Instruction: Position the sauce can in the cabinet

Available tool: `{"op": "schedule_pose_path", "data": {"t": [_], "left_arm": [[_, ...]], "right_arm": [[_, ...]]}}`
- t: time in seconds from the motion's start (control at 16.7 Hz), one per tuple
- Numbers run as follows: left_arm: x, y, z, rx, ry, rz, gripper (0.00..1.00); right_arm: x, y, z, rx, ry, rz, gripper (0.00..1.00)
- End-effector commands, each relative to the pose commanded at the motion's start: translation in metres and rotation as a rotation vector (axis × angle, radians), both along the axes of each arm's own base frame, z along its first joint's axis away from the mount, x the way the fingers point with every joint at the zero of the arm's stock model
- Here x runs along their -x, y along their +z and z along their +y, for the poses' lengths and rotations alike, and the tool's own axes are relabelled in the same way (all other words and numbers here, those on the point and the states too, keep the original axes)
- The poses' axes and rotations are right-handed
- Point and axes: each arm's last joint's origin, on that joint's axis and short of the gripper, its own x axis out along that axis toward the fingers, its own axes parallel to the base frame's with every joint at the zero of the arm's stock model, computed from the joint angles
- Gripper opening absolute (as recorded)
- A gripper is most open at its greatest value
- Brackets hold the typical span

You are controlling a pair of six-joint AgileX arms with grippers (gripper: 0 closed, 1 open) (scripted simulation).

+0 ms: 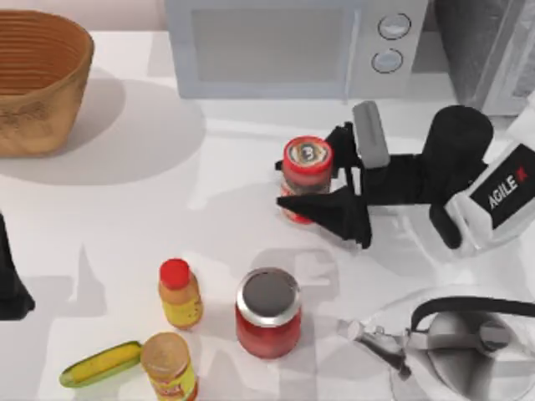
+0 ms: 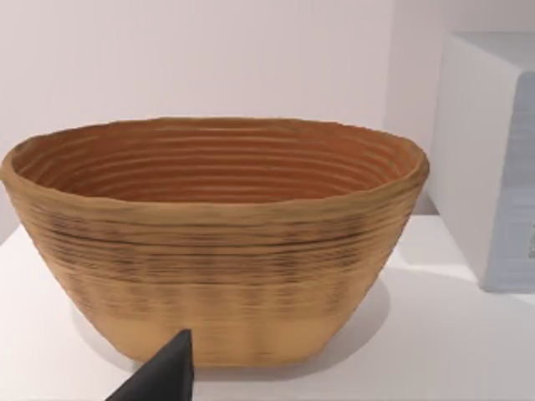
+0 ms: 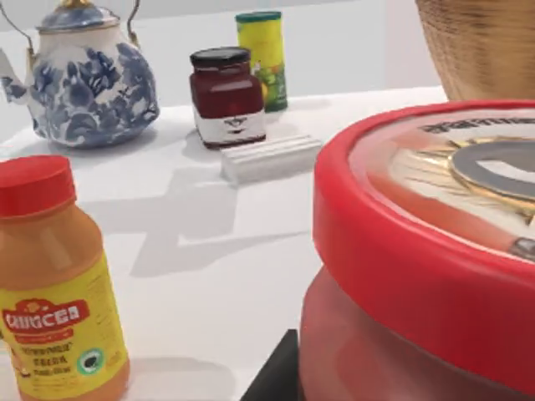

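Note:
The sauce can [image 1: 307,171], small and red with a pull-tab top, stands near the table's middle in front of the microwave. My right gripper [image 1: 286,184] reaches in from the right with one dark finger on each side of the can, shut on it. In the right wrist view the sauce can [image 3: 418,251] looms very close. The grey cabinet [image 1: 489,42] stands at the back right corner. My left gripper [image 1: 10,288] is parked at the left edge; one of its fingertips [image 2: 163,376] points at the basket.
A woven basket [image 1: 38,79] sits at the back left, beside a white microwave [image 1: 284,46]. Along the front are a yellow bottle with a red cap [image 1: 180,294], a wide red jar [image 1: 267,313], another bottle [image 1: 170,368] and a kettle [image 1: 468,347].

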Motion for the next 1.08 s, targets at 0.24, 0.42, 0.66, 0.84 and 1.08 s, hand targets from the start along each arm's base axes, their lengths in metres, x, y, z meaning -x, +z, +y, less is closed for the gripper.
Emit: {"op": "schedule_pose_path", "data": {"t": [0.24,0.42,0.66,0.84,1.08], "left_arm": [[0.000,0.000,0.000,0.000,0.000,0.000,1.00],[0.000,0.000,0.000,0.000,0.000,0.000,1.00],[0.000,0.000,0.000,0.000,0.000,0.000,1.00],[0.000,0.000,0.000,0.000,0.000,0.000,1.00],[0.000,0.000,0.000,0.000,0.000,0.000,1.00]], "right_arm": [[0.005,0.036,0.004,0.013,0.020,0.045,0.00],[0.010,0.068,0.003,0.013,0.004,0.020,0.00],[0.016,0.104,0.001,-0.001,-0.028,-0.060,0.00],[0.017,0.107,0.001,-0.004,-0.032,-0.070,0.00],[0.017,0.108,-0.003,-0.002,-0.045,-0.063,0.00]]}}
